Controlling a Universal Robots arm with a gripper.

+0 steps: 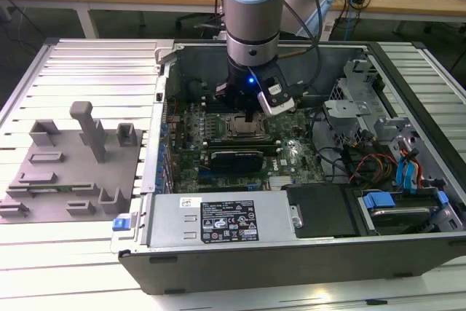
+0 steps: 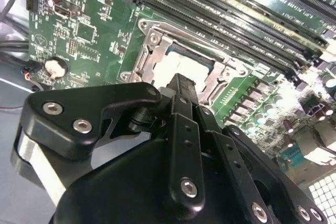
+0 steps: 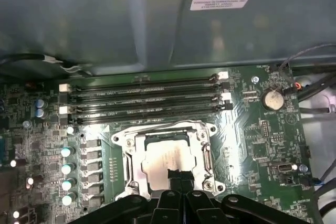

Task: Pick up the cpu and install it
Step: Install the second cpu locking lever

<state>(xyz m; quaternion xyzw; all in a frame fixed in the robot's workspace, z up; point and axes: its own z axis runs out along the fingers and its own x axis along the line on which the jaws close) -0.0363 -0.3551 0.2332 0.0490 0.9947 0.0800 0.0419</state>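
Observation:
The cpu (image 3: 164,157), a pale silver-white square, lies flat inside the metal-framed socket (image 3: 129,164) on the green motherboard. It also shows as a pale patch (image 2: 176,65) within the socket frame (image 2: 151,45) in the second wrist view. My gripper (image 3: 176,174) hangs straight over it, black fingers drawn together, the tip over the cpu. Whether the tip touches the chip I cannot tell. In the exterior view the gripper (image 1: 251,116) sits low inside the open computer case, above the socket (image 1: 243,128).
Memory slots (image 3: 144,98) run beside the socket, and a coin battery (image 3: 273,98) sits further off. A long black card (image 1: 237,158) and the power supply (image 1: 218,220) lie nearer the case front. Cables (image 1: 364,162) crowd the exterior view's right. A grey moulded tray (image 1: 73,172) stands outside the case.

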